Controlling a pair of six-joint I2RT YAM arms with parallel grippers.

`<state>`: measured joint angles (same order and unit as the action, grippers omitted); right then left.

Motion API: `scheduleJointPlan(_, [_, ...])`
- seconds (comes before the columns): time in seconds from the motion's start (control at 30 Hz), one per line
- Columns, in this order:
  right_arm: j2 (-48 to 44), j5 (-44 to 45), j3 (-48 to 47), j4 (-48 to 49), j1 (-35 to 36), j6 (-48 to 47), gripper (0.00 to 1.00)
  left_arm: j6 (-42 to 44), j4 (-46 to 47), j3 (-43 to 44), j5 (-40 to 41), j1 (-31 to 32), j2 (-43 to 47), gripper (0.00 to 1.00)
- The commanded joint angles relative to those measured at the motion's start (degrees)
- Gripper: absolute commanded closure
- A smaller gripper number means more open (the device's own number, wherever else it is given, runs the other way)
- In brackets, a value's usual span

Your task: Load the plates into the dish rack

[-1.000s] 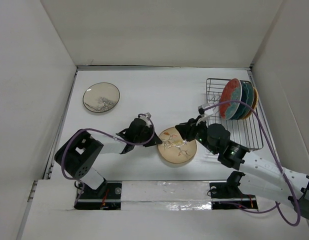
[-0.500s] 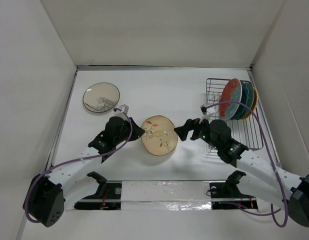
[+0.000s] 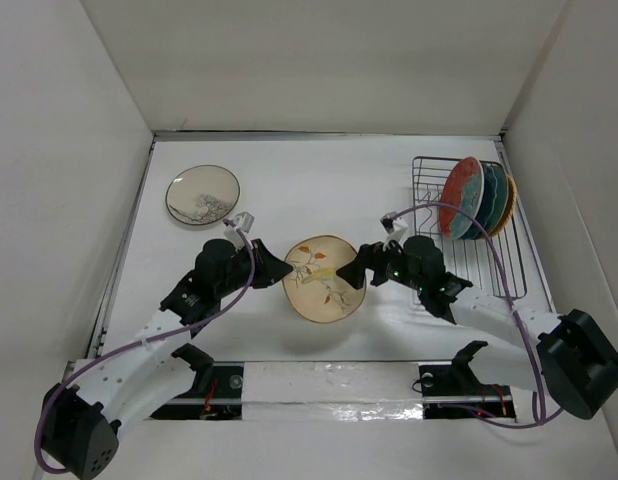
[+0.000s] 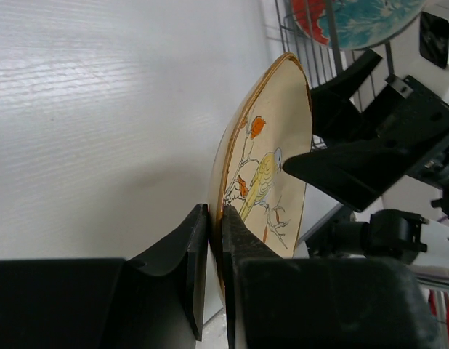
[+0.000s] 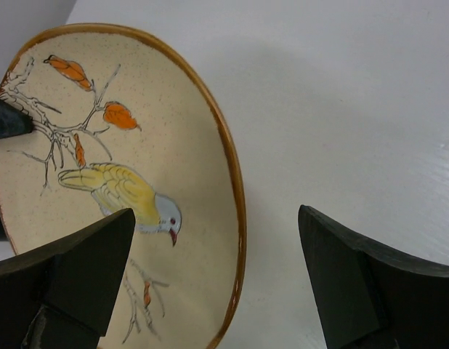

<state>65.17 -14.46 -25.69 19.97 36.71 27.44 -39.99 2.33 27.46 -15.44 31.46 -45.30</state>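
The tan plate (image 3: pixel 324 278) with a bird and branch motif is held tilted on edge above the table. My left gripper (image 3: pixel 279 270) is shut on its left rim, and the left wrist view shows the jaws pinching that rim (image 4: pixel 216 218). My right gripper (image 3: pixel 364 268) is open at the plate's right side. In the right wrist view, the plate's brown rim (image 5: pixel 235 218) runs between the spread fingers (image 5: pixel 94 247) without touching them. The dish rack (image 3: pixel 429 180) at the right holds several upright plates, with the red one (image 3: pixel 457 195) in front. A dark-rimmed cream speckled plate (image 3: pixel 203 194) lies flat at the far left.
White walls close in the table on three sides. The rack's wire front (image 4: pixel 301 43) is just behind the right gripper (image 4: pixel 341 171) in the left wrist view. Purple cables loop over both arms.
The right gripper has opened wide and come down to the tan plate. The left gripper has carried the plate left and tipped it up. The right gripper now sits around its right rim.
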Motion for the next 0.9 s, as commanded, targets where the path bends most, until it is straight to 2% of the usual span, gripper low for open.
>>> scheduleJointPlan(0.0, [1.0,-3.6,0.0,8.9,-0.5,0.6,0.01,-4.5,10.7,5.0,-8.1,0.0,3.0,1.0])
scheduleJointPlan(0.07, [1.0,-5.1,0.7,11.5,-1.0,0.9,0.01,-4.6,10.7,5.8,-9.2,0.0,3.7,1.0])
scheduleJointPlan(0.17, [0.1,-10.0,2.1,16.2,-1.0,2.3,0.12,-4.1,9.5,7.1,-9.5,0.0,4.2,1.0])
scheduleJointPlan(0.2, [-0.1,-11.5,2.5,17.5,-1.0,2.6,0.21,-3.5,8.9,7.4,-9.1,0.0,4.2,1.0])
scheduleJointPlan(0.23, [-0.6,-14.3,2.7,18.7,-1.0,3.7,0.47,-3.1,7.9,7.9,-8.6,0.0,4.3,1.0])
scheduleJointPlan(0.27, [-0.7,-15.3,2.8,20.0,-1.0,4.0,0.6,-2.8,7.5,8.0,-7.8,0.0,4.4,1.0])
scheduleJointPlan(0.3, [-0.8,-16.0,3.1,20.5,-1.0,4.2,0.69,-2.3,7.3,8.2,-7.4,0.0,4.6,1.0])
scheduleJointPlan(0.33, [-1.1,-16.9,3.2,20.9,-1.0,4.5,0.86,-2.2,7.2,8.3,-7.2,0.0,4.7,1.0])
scheduleJointPlan(0.4, [-1.3,-18.1,3.5,21.5,-1.0,4.9,0.98,-2.0,7.2,8.3,-6.8,0.0,4.7,1.0])
scheduleJointPlan(0.53, [-3.1,-20.5,3.4,21.9,-1.6,6.7,1.0,-0.1,5.1,9.4,-4.4,-0.5,4.5,1.0])
scheduleJointPlan(0.57, [-3.9,-20.3,3.2,20.8,-1.6,6.7,1.0,0.4,3.9,9.7,-3.7,-0.5,4.3,0.95])
scheduleJointPlan(0.63, [-7.1,-18.4,2.0,18.5,-2.8,6.5,1.0,1.7,2.7,11.2,-2.2,-0.5,4.3,0.81])
scheduleJointPlan(0.67, [-8.4,-17.6,1.2,15.6,-3.4,6.3,1.0,3.7,0.9,12.0,-0.3,-0.5,4.5,0.64])
scheduleJointPlan(0.77, [-13.2,-14.7,-2.7,9.7,-6.0,6.4,1.0,7.0,-4.1,15.5,3.0,-0.5,5.4,0.37])
scheduleJointPlan(0.87, [-15.3,-10.4,-7.1,1.2,-9.4,4.5,1.0,11.6,-9.5,19.6,8.7,-0.5,7.1,0.3])
